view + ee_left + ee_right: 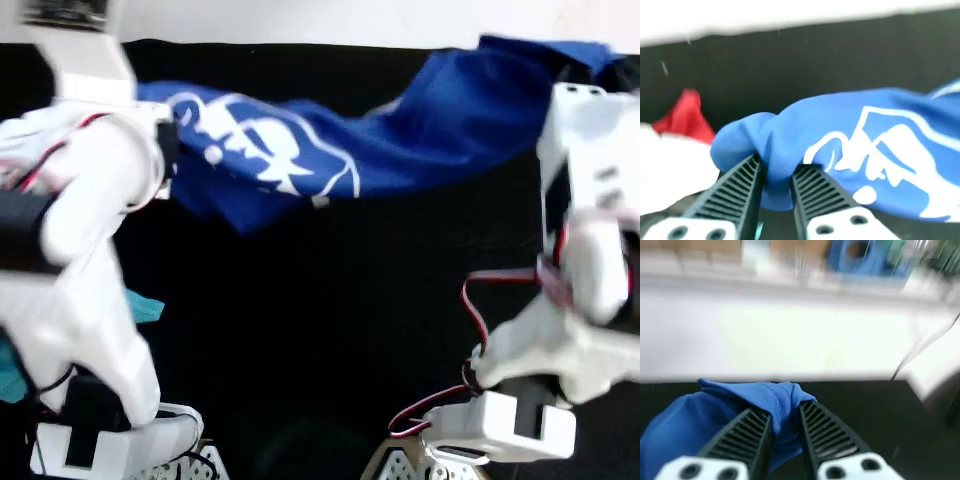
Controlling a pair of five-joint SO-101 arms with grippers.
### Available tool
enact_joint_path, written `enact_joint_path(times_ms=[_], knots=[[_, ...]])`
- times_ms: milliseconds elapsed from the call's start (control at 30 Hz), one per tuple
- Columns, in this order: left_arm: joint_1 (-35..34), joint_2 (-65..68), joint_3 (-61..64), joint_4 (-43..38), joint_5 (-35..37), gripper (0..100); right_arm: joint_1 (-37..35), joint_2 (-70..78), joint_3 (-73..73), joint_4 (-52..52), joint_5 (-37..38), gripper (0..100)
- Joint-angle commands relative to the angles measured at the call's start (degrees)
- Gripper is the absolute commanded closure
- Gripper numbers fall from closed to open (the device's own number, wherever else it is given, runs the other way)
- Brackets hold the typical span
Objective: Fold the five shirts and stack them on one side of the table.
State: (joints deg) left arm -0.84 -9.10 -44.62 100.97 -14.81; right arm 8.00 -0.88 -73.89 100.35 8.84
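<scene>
A blue shirt point(400, 140) with a white print is stretched across the far part of the black table point(320, 330), held up between both arms. My left gripper point(775, 172) is shut on one bunched end of the blue shirt point(850, 150), at the far left in the high view. At the far right, my right gripper point(785, 417) is shut on the other end of the blue shirt point(715, 415). A red shirt point(687, 117) and a white shirt point(670, 170) lie beyond the left gripper.
A teal cloth point(145, 308) peeks out beside the left arm near the table's left edge. Red cables point(480, 300) loop by the right arm's base. The table's far edge point(790, 382) meets a pale floor.
</scene>
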Motion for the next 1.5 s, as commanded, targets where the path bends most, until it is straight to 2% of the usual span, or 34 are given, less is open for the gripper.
enact_joint_path(times_ms=[0,133,267,400,500,600,667,833,967,1067,1167,1233,1367,1467], knots=[[-1.01,-0.84,17.54,-2.46,-5.01,99,-2.51,0.31,14.64,-2.86,-2.73,99.3],[-1.36,-0.84,36.09,-16.62,-6.24,99,-4.70,4.97,30.55,-11.82,-2.73,99.3],[-1.27,1.45,50.33,-33.05,-6.15,99,-6.90,11.21,39.96,-20.09,-2.73,99.3],[-3.56,8.22,53.32,-44.04,-5.89,96,-7.87,16.92,40.66,-23.96,-2.73,99.3],[-7.16,13.41,49.54,-47.38,-4.04,86,-8.13,19.65,40.66,-26.51,-2.73,99.3],[-10.95,16.92,43.47,-47.38,4.75,78,-8.13,21.41,40.66,-29.14,-2.73,99.3],[-12.35,17.19,39.34,-43.69,7.56,77,-8.04,22.11,40.66,-30.29,-2.73,99.3],[-9.54,16.92,28.53,-26.11,7.38,77,-8.13,23.16,40.57,-31.96,-2.73,99.3],[-2.42,17.27,23.52,-13.27,1.85,77,-8.13,23.34,40.57,-33.36,-2.73,99.3],[3.91,17.63,24.75,-7.38,-1.76,77,-8.22,23.34,40.57,-33.80,-2.73,99.3],[8.66,17.63,31.43,-8.62,-4.13,77,-8.22,23.34,40.57,-33.71,-2.73,99.3],[9.98,17.63,36.97,-13.80,-4.13,77,-8.22,23.34,40.57,-33.54,-2.73,99.3],[9.89,20.26,44.97,-26.46,-3.87,77,-8.13,23.25,40.57,-33.27,-2.73,99.3],[8.31,25.01,45.32,-31.47,-3.87,77,-7.96,23.08,40.57,-33.19,-2.73,99.3]])
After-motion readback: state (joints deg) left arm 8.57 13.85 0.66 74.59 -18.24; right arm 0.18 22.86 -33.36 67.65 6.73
